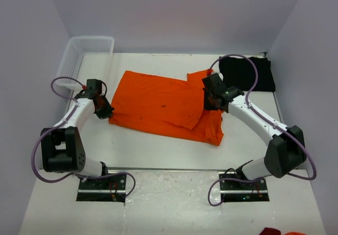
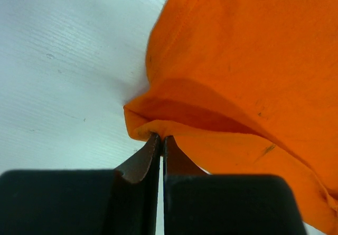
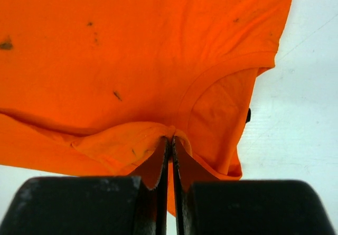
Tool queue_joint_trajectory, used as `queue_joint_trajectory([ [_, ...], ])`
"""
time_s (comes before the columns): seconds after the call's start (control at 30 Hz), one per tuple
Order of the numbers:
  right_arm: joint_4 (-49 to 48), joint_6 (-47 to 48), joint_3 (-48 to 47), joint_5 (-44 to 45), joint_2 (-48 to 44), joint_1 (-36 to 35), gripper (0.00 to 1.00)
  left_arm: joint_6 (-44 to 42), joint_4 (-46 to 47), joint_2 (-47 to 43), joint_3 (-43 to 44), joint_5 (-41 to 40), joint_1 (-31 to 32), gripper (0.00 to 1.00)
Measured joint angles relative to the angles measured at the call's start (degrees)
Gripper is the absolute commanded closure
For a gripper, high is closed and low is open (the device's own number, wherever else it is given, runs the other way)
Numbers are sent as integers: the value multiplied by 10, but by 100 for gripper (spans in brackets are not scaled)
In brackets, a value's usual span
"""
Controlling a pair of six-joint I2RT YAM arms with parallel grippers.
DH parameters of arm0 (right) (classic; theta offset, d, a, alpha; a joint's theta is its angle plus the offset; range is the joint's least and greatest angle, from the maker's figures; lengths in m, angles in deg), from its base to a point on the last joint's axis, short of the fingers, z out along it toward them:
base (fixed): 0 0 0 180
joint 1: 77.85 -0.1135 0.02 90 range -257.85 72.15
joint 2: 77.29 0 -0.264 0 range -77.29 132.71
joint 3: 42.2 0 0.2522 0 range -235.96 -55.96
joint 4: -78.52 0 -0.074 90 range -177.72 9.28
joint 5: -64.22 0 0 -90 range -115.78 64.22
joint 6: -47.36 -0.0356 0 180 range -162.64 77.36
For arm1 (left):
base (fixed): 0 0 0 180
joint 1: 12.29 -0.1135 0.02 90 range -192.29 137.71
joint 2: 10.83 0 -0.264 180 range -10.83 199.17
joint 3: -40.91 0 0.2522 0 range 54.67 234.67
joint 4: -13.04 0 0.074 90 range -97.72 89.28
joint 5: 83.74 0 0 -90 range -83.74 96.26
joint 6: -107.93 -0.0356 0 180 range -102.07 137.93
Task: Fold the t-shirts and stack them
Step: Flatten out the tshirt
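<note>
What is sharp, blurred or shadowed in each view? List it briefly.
Top external: even light, faint shadows on the table, orange t-shirt sharp. Left wrist: left pincer slightly soft up close, shadow inside the cloth fold. Right wrist: right pincer soft-edged, collar seam and dark specks crisp.

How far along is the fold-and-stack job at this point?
Done: little; the orange t-shirt lies mostly spread, its right part doubled over. In hand: left fingers and right fingers are both shut on its opposite edges. Left: finishing that fold, then stacking with the black t-shirt, which sits apart at the far right corner.
</note>
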Motion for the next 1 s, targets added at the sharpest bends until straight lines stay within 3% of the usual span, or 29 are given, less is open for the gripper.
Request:
queue_joint_trajectory([
  [1.0,-28,42,-42,-21,82,65,100,0,17,120,80,1,0,100],
])
